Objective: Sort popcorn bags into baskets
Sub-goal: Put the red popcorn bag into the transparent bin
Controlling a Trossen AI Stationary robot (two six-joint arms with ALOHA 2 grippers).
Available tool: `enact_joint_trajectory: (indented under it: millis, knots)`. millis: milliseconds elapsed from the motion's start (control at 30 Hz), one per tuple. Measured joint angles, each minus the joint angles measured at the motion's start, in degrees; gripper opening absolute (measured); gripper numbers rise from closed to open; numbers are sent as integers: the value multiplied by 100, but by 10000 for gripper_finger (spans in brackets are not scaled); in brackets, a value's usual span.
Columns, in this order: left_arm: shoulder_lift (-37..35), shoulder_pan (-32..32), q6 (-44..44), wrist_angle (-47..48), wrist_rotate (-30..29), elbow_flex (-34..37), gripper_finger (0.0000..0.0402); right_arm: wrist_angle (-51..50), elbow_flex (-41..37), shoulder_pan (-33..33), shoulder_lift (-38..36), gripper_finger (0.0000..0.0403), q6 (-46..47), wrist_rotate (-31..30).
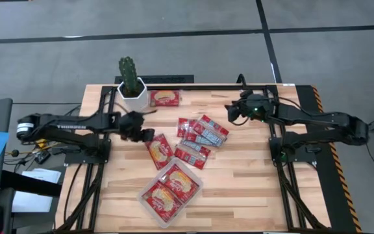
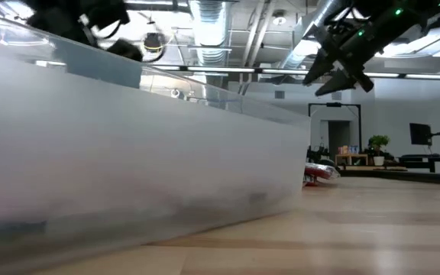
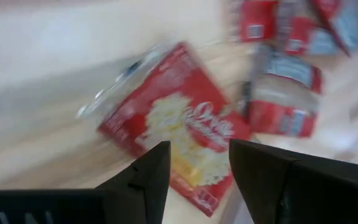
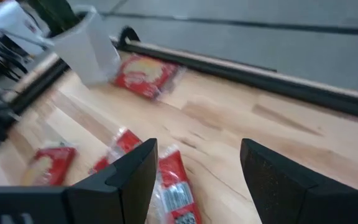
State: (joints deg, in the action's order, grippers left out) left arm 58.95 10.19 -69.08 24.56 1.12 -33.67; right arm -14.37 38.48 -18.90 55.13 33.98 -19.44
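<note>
My left gripper (image 1: 148, 134) (image 3: 199, 146) is open and hovers just above a single red popcorn bag (image 1: 160, 150) (image 3: 180, 127) that lies flat on the table, picture side up. My right gripper (image 1: 230, 112) (image 4: 197, 144) is open in the air beyond a loose pile of several bags (image 1: 200, 135) (image 4: 174, 182). The clear basket (image 1: 149, 186) sits at the near middle of the table with two bags (image 1: 182, 182) lying flat inside. Another bag (image 1: 164, 97) (image 4: 145, 76) lies by the cactus pot.
A white pot with a cactus (image 1: 132, 90) (image 4: 89, 45) stands at the far left of the table. In the low view the basket's wall (image 2: 128, 160) blocks most of the scene; one bag (image 2: 321, 172) shows past it. Bare wood lies to the right and near right.
</note>
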Motion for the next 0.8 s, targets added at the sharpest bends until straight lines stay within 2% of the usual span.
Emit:
enact_joint_trajectory:
  millis: [133,300,500,800]
  knots:
    - [-212,-258,-888,-172,-378,526,176,90,-2,11,314,255,3,154]
    - [-152,-362,-988,-52,-832,621,196,408,-2,11,645,255,2,325]
    - [223,-630,-1573,-74,-900,622,199,711,-2,11,918,255,0,523]
    - [1013,-1196,-2478,-730,-1293,625,200,725,-2,11,1071,255,-3,597]
